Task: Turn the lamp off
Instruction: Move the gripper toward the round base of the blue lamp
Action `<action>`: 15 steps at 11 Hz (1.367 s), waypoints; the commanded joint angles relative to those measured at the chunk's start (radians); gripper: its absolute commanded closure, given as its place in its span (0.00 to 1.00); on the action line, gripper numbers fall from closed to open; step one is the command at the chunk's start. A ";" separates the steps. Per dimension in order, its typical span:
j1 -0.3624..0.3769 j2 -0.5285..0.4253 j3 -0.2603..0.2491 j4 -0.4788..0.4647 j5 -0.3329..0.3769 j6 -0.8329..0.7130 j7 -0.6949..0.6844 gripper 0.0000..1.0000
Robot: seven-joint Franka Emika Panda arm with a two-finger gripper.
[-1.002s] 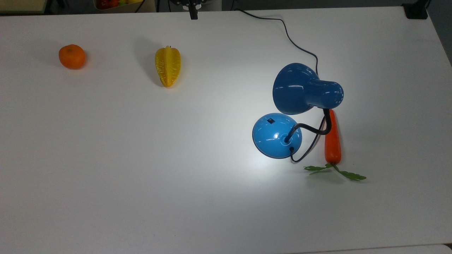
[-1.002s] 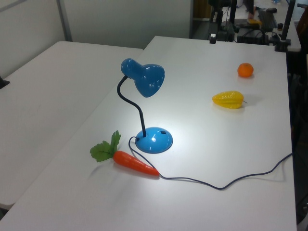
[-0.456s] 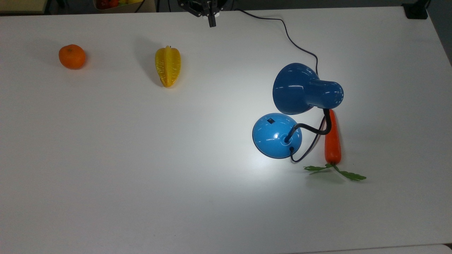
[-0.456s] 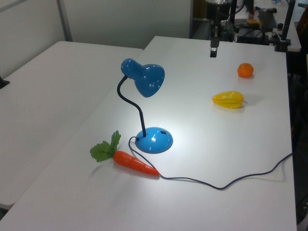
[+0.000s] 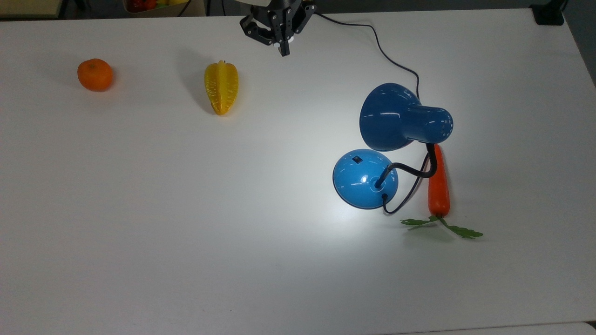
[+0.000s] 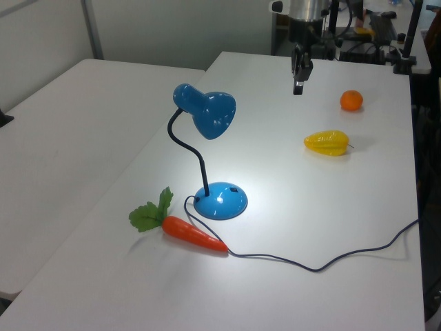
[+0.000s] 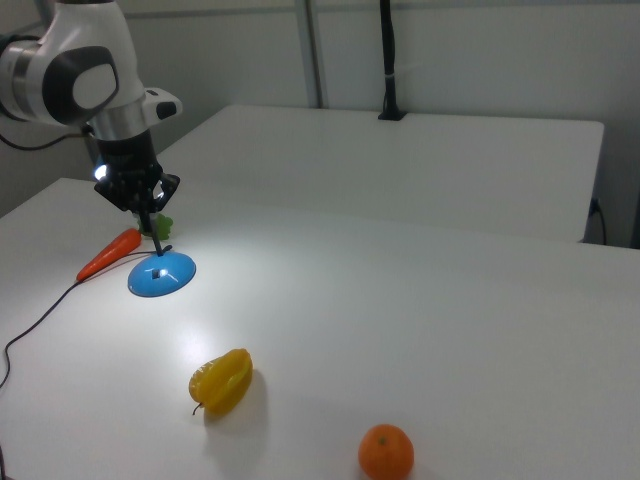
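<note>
The blue lamp is lit and throws a bright pool of light on the white table. Its domed base carries a small black switch. A black gooseneck curves up to the bell-shaped shade. In the left view the base sits under the shade. My gripper hangs near the top view's upper edge, well up and left of the shade, fingers together and holding nothing. It hovers above the table in the left view.
An orange carrot with green leaves lies right beside the lamp base. A yellow starfruit and an orange lie toward the top view's left. The lamp's black cord trails off to the table's far edge.
My gripper has come in from the top view's upper edge, moving down and slightly right, toward the lamp. The lamp stays lit and nothing on the table has moved.
</note>
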 commanded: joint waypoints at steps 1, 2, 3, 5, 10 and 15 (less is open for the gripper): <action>0.022 0.016 0.028 -0.111 0.002 0.222 -0.014 1.00; 0.038 0.040 0.031 -0.134 0.002 0.299 -0.009 1.00; 0.045 0.069 0.037 -0.145 0.003 0.353 -0.003 1.00; 0.056 0.075 0.063 -0.250 0.012 0.541 -0.002 1.00; 0.076 0.160 0.085 -0.300 0.014 0.804 0.060 1.00; 0.122 0.253 0.088 -0.263 0.012 0.907 0.064 1.00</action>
